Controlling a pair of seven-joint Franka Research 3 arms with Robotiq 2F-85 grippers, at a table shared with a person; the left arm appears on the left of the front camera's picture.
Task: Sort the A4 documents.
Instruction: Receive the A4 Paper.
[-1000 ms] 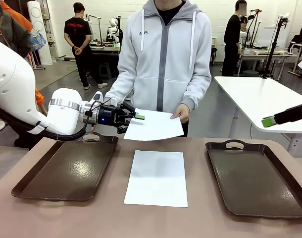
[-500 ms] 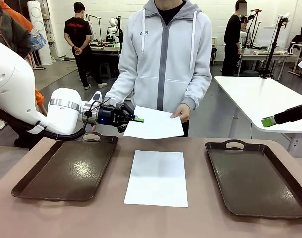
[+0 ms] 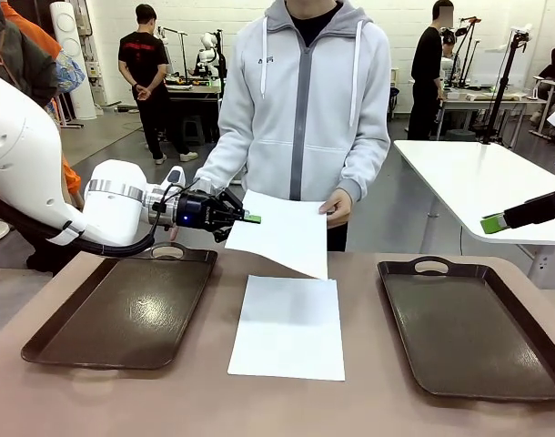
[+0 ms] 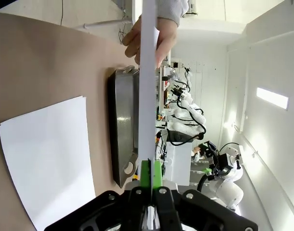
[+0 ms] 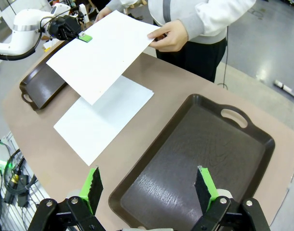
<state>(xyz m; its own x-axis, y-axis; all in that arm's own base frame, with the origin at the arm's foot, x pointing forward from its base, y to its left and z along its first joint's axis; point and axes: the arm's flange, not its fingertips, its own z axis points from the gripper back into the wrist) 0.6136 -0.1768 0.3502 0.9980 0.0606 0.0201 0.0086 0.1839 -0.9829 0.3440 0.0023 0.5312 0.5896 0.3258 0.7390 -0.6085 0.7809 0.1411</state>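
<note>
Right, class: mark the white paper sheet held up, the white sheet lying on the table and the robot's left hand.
white paper sheet held up (image 3: 285, 233): front view, its middle.
white sheet lying on the table (image 3: 289, 328): front view, its middle.
left hand (image 3: 250, 218): front view, between its fingertips.

Brightly, evenly lit from overhead. Sharp, with soft sheen on the left tray. Bent at wrist-view edges.

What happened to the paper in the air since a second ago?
The held sheet tipped: its near corner dropped toward the table. The left pincer stayed shut on one edge, the person's hand on the other. The sheet on the table, both trays and the open right pincer stayed put.
</note>
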